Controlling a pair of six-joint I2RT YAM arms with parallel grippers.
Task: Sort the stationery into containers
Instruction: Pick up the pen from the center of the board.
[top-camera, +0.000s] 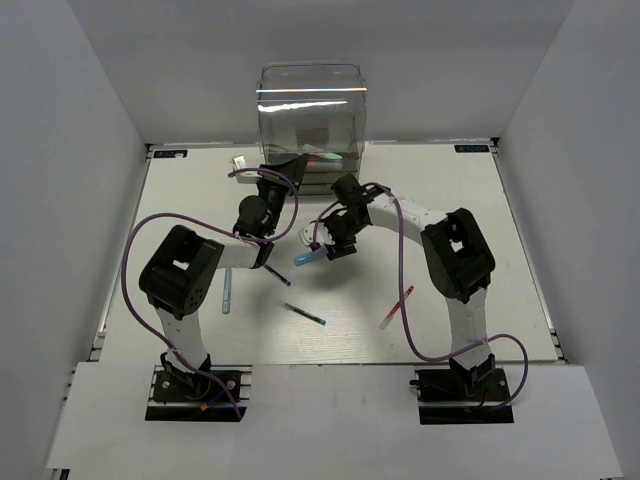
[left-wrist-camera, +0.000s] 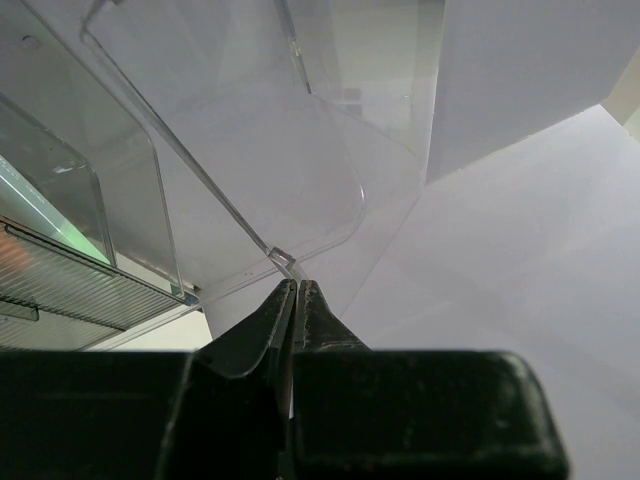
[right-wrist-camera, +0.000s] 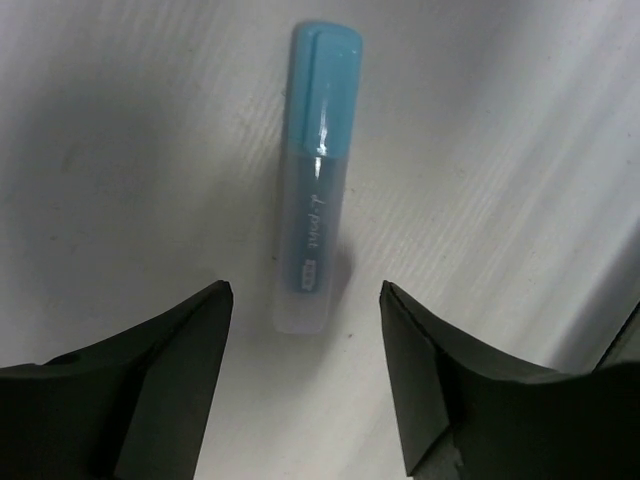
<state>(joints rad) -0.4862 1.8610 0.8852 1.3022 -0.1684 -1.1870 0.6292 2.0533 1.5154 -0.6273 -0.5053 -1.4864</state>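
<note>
By the cabinet (top-camera: 310, 100) at the back | our left gripper (left-wrist-camera: 298, 287) was squeezed nearly shut; we think it pinched the thin edge of a clear lid (left-wrist-camera: 260, 160) | right gripper (right-wrist-camera: 305, 300) stood wide open, holding nothing | light blue marker (right-wrist-camera: 318, 180) lay flat on the table (right-wrist-camera: 120, 150), right below its jaws

Robot lab cell, white walls (top-camera: 75, 120), 2 bolted arms (top-camera: 185, 275)
</note>
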